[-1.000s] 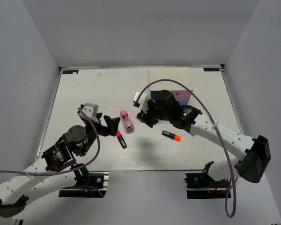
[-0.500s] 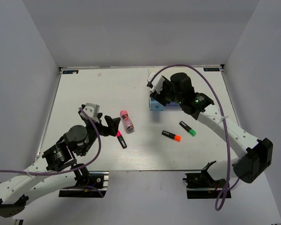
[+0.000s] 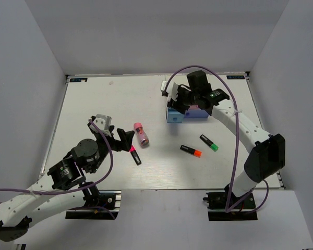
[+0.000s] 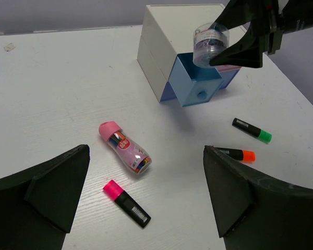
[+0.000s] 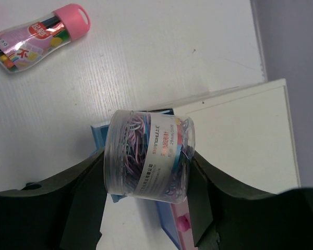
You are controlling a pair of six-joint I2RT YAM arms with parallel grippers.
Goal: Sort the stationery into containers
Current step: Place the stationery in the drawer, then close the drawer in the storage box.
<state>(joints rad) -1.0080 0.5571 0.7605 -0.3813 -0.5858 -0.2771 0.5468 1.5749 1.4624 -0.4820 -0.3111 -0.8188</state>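
While the left fingers [image 4: 47, 192] stand wide open and hold nothing above the near part of the counter [image 3: 94, 99], the right fingers [image 5: 73, 192] are clamped on either side of a clear tub of paper clips [image 4: 211, 44]. They grip it in the air over the pulled-out blue drawer [image 4: 195, 86] of the white organiser [image 4: 180, 23].

The step in hand looks like the drop-off of this tub: it hangs above the drawer's rim, not yet inside. The next move would call for lowering it straight down between the drawer walls and only then letting go. The tub seems not much narrower than the drawer, so there is likely little sideways slack.

Edges to mind:
- the organiser's front face just behind the tub;
- the drawer's own front wall with its knob;
- the pink drawer [image 4: 229, 69] just beside the blue one, which seems to stick out a little as well.

Unsorted on the counter are a pink-capped tube [image 4: 124, 147] and a pink marker [image 4: 126, 203] near the left fingers. An orange marker [image 4: 235, 154] and a green marker [image 4: 251, 129] lie in front of the drawer, apart from it.

Open counter lies left of the organiser, giving the right arm room to back away. The two arms are well apart.
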